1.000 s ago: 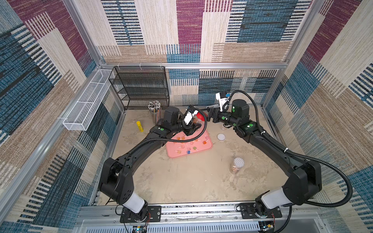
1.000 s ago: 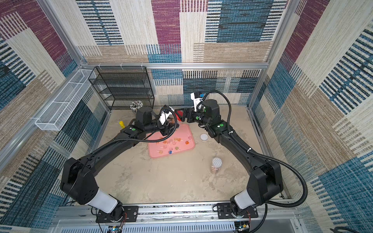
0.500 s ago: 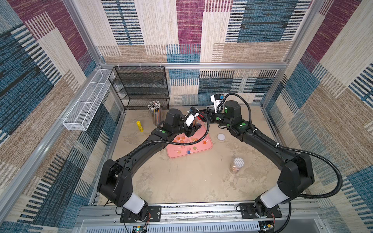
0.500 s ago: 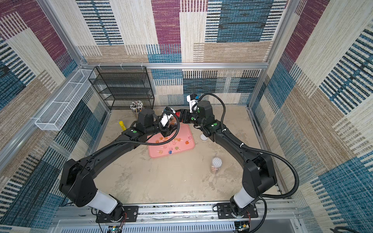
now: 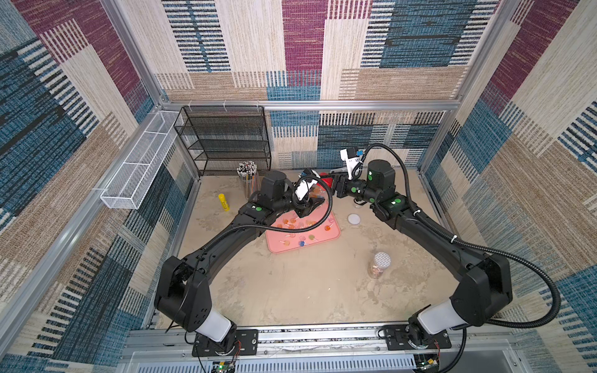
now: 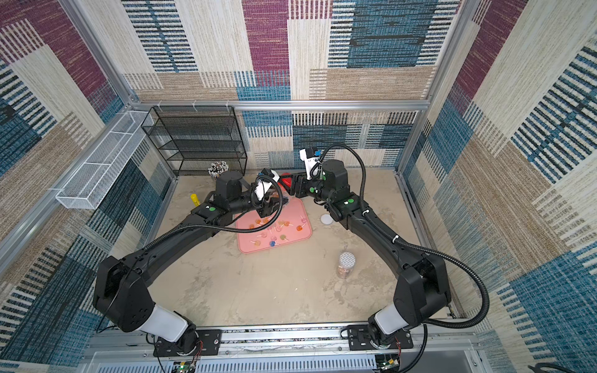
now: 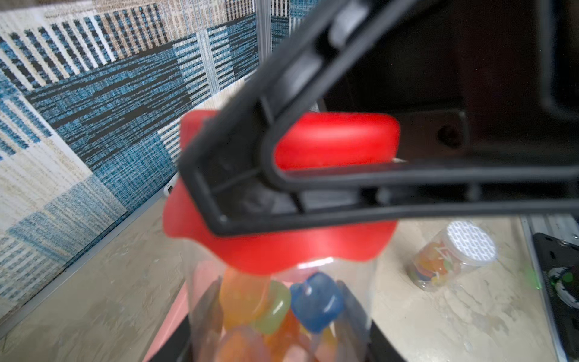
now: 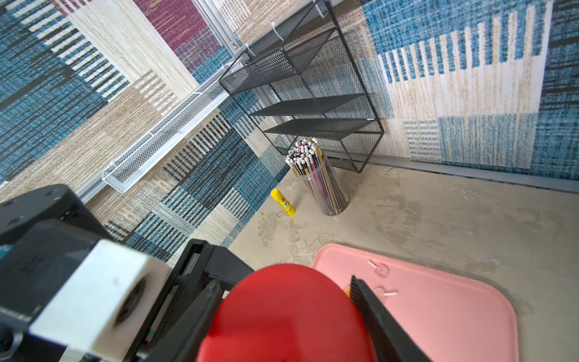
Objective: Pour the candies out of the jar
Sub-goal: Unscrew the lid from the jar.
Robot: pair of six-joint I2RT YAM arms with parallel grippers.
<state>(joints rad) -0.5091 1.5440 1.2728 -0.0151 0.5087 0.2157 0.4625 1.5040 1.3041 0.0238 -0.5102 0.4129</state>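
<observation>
Left wrist view: left gripper (image 7: 275, 351) clamps the clear plastic jar (image 7: 206, 301) of coloured lollipop candies (image 7: 316, 301); right gripper (image 8: 285, 286) pinches its red scalloped lid (image 7: 297, 250), still on; pouring remains.

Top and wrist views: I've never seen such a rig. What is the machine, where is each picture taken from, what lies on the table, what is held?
Two black robot arms stand at the near edge of the table, each ending in a two-fingered gripper. Both top views look down from overhead; each wrist view comes from a camera on one arm. The left gripper holds a clear jar of candies; the right gripper clamps its red lid, still on. On the table lie a pink tray with scattered candies, a second jar with a white lid, a loose white lid, a cup of pencils, a yellow glue stick and a black mesh shelf.
</observation>
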